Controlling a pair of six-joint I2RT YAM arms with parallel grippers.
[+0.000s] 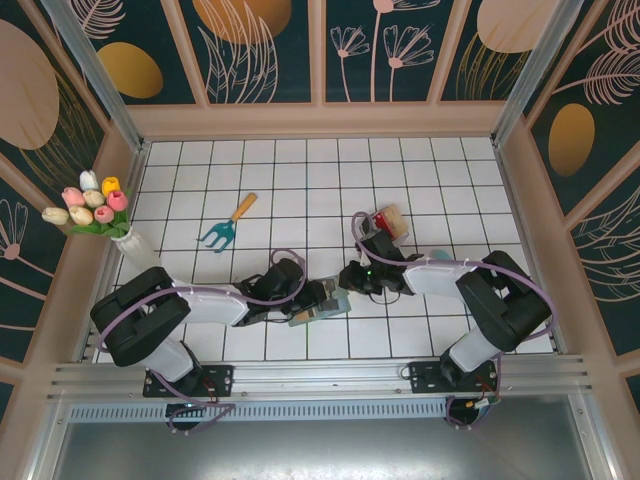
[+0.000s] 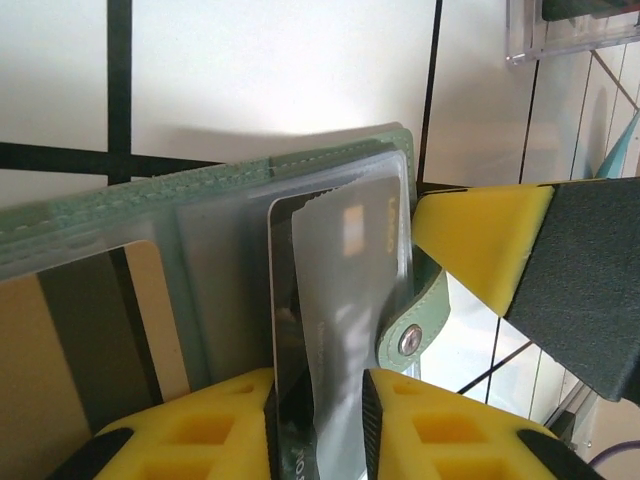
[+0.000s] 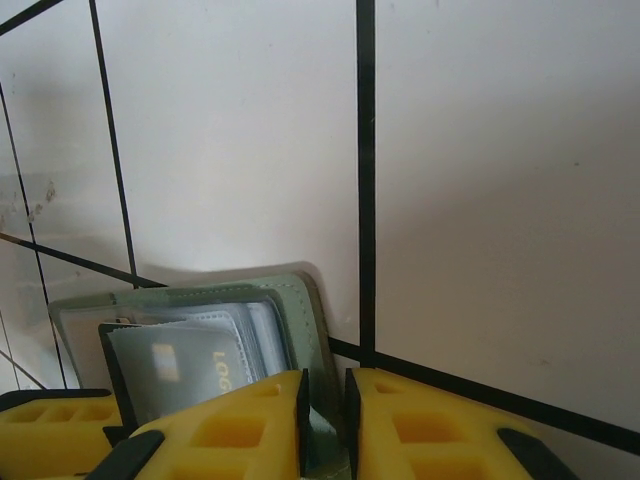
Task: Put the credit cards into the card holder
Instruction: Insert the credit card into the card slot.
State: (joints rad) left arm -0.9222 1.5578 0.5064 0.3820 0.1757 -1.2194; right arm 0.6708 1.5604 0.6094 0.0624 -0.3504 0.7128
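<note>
Yellow foam pads (image 2: pixel 200 430) of the left claw (image 2: pixel 318 390) sit closest, one on each side of a dark card (image 2: pixel 340 290). The card's far end is already under a clear pocket of the sage-green card holder (image 2: pixel 200 190). Its long axis runs straight away from that claw into the pocket, so the pocket mouth faces the left arm and the way in is simply forward along the card. A stretch of the card sticks out toward the pads. A gap shows between the pads, and I cannot tell whether they pinch the card or have let it go.

From the other side the right claw (image 3: pixel 325 385) is part open at the card holder's edge, close by the snap tab (image 2: pixel 408 340). It steadies the opened wallet low over the white tiled worktop (image 1: pixel 300 180). Seen from overhead, the two claws meet at the holder near the front middle of the worktop, the left one coming in from the left, the right one from the right and a little farther back.

My guess is that the left arm should finish the seating, since the card points back at it and the right only braces. The other credit cards (image 1: pixel 388 218), red and tan, lie in a clear tray (image 2: pixel 520 45) beyond the right claw, nearer that arm.
</note>
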